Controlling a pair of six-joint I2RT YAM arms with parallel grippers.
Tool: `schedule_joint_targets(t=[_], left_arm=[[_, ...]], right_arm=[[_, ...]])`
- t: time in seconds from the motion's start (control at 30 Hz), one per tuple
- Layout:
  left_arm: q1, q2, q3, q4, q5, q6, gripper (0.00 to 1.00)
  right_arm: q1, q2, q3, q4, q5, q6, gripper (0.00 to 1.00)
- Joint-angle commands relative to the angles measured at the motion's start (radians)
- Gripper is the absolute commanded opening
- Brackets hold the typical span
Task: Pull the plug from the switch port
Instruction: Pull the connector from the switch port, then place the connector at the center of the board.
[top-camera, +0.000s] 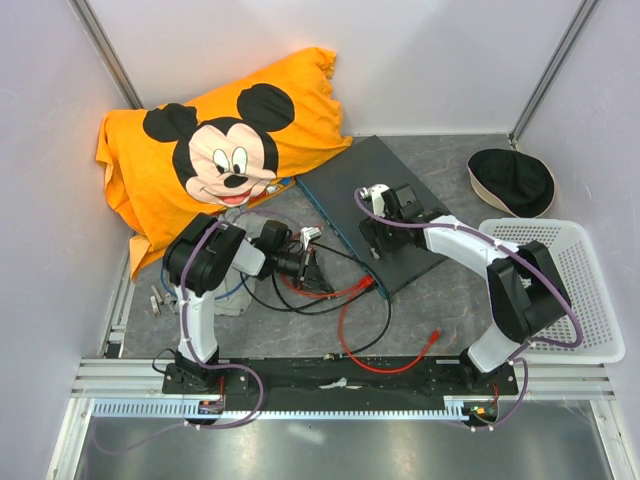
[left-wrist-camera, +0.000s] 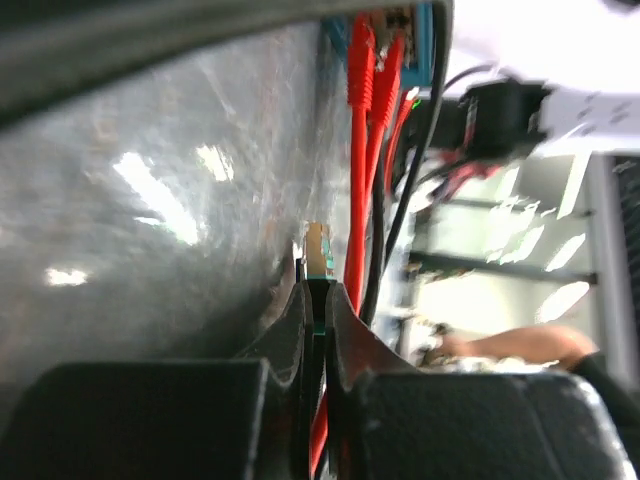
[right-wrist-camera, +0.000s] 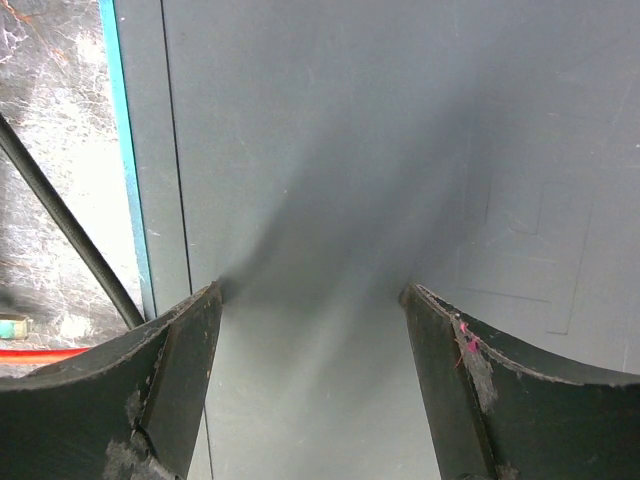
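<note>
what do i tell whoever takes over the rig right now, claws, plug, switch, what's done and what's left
The left claw is shut on a plug, pinched just behind its tip.
The right claw is open and holds nothing; it looks to rest on the flat top of the switch.
The switch's teal port face is turned toward the left arm, with two red plugs in its ports.
Done: the held plug looks clear of the ports, with a gap between it and the teal face.
Left: probably draw the plug further back and release it, then lift the right claw off.
</note>
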Motion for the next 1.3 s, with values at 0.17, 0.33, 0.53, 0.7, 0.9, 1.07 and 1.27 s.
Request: schedule_joint_targets(t=[0.17,0.33,0.53,0.7,0.9,1.07,1.27], left_arm=[[0.045,-0.209,0.463,-0.951,-0.154,0.759,0.02],[0.142,-0.205,0.685,-1.327,-0.263,0.949,0.01],[0.362,-0.293,0.678,-1.576,-0.386,1.124,0.02],[0.505,-0.309,0.675,-1.607,-0.575,1.236,0.07],[0.524,-0.341,0.716,-1.500,-0.483,1.058,0.37],[0.466,-0.343,0.828,-1.472,-0.238,0.993,0.61],[0.306,-0.326,0.816,-1.448,-0.030,0.905,0.66]], right_arm=[[-0.015,0.107,0.037,-0.082,0.152,-0.112,0.82],[-0.016,0.090,0.064,-0.079,0.161,-0.122,0.83],[-0.018,0.033,0.074,-0.079,0.146,-0.106,0.83],[-0.016,0.016,0.081,-0.084,0.132,-0.096,0.83],[-0.019,0.022,0.107,-0.092,0.097,-0.079,0.84],[-0.019,0.027,0.133,-0.096,0.083,-0.065,0.84],[-0.019,0.007,0.124,-0.102,0.083,-0.063,0.84]])
